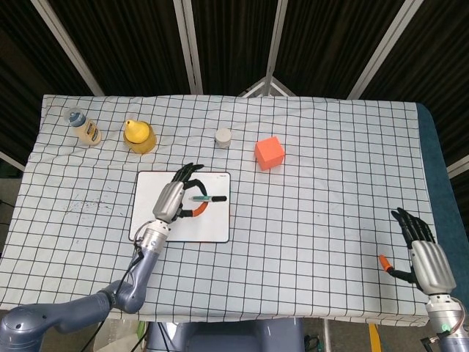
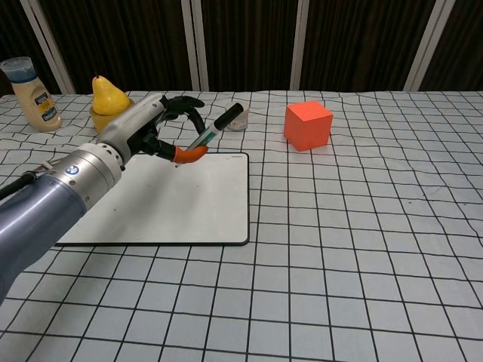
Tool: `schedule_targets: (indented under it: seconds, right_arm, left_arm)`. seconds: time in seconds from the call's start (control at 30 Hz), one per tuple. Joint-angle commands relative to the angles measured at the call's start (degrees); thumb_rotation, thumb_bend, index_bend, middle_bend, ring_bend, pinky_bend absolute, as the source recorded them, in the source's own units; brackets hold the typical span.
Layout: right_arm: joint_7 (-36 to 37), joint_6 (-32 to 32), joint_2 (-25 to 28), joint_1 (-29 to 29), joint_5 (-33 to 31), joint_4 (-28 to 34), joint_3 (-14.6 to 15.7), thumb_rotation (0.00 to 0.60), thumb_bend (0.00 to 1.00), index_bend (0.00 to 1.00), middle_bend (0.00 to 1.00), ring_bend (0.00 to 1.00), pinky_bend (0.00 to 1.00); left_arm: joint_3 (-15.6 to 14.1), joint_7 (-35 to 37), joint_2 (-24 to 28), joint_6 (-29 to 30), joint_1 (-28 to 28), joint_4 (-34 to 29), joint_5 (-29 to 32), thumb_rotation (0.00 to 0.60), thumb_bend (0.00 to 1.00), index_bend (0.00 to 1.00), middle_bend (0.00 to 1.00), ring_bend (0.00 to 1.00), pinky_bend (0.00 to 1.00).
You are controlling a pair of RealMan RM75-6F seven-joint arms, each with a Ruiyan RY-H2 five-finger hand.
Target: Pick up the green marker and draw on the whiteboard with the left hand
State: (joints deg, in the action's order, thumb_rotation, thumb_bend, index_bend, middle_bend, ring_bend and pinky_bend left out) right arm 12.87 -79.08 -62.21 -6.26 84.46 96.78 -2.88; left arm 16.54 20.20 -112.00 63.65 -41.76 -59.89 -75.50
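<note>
My left hand (image 1: 174, 201) (image 2: 155, 128) hovers above the whiteboard (image 1: 145, 213) (image 2: 204, 196), raised off the table. It pinches the green marker (image 1: 207, 199) (image 2: 217, 127), whose black capped end points right and up. The whiteboard, white with a black rim, lies flat at the table's left centre, and no marks show on it. At the near right edge my right hand (image 1: 423, 255) hovers with its fingers spread and nothing in it; it does not show in the chest view.
Along the back stand a sauce bottle (image 1: 83, 126) (image 2: 29, 92), a yellow pear on a yellow dish (image 1: 138, 136) (image 2: 108, 102), a small grey jar (image 1: 223, 137) (image 2: 238, 121) and an orange cube (image 1: 269, 152) (image 2: 307, 124). A checked cloth (image 1: 330, 183) covers the table.
</note>
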Motion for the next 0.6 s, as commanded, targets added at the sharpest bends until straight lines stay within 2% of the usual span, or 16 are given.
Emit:
schedule_targets:
  seconds: [0.03,0.6]
  right_arm:
    - [0.00,0.02,0.01,-0.01,0.00,0.01,-0.01,0.600,0.32,0.00,0.00,0.00,0.00]
    - [-0.20,0.18,0.02,-0.01,-0.32,0.14,-0.04,0.600,0.32,0.00,0.00,0.00,0.00]
  left_arm:
    - [-0.26,2.61,-1.78,-0.80,-0.62,3.00,-0.43,0.600,0.58,0.65,0.11,0.00,0.00]
    - [-1.15,7.36,-4.44,-3.35,-1.98,9.72,-1.35,0.600,0.58,0.65,0.11,0.00,0.01]
